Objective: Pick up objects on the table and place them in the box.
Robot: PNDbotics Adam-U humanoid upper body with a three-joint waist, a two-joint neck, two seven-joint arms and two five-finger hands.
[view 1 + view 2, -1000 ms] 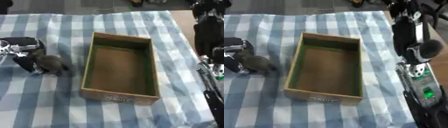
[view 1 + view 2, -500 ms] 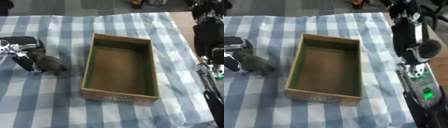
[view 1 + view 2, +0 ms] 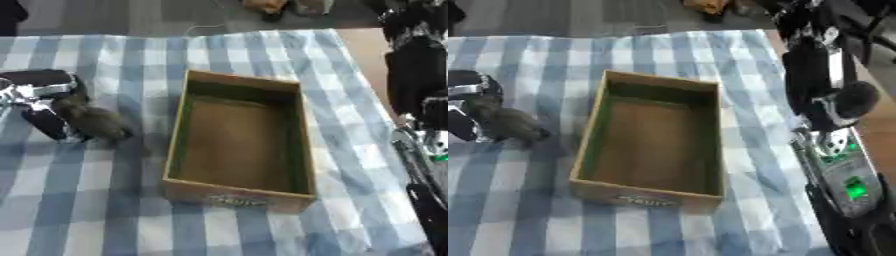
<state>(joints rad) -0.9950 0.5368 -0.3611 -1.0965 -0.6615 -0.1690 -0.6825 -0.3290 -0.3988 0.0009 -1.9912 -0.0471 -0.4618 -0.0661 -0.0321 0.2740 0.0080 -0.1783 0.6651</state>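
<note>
A blue-and-white checked cloth (image 3: 262, 60) is spread over the table, with an open wooden box (image 3: 238, 140) set at its middle. Left of the box, a dark grey lumpy object (image 3: 94, 121) is grasped by the left hand (image 3: 42, 102), fingers curled down around it. The right hand is in view at the right.

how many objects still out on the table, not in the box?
1: a dark grey object held just above the cloth left of the box, at the left hand. The box looks empty; the hand may hide more.
</note>
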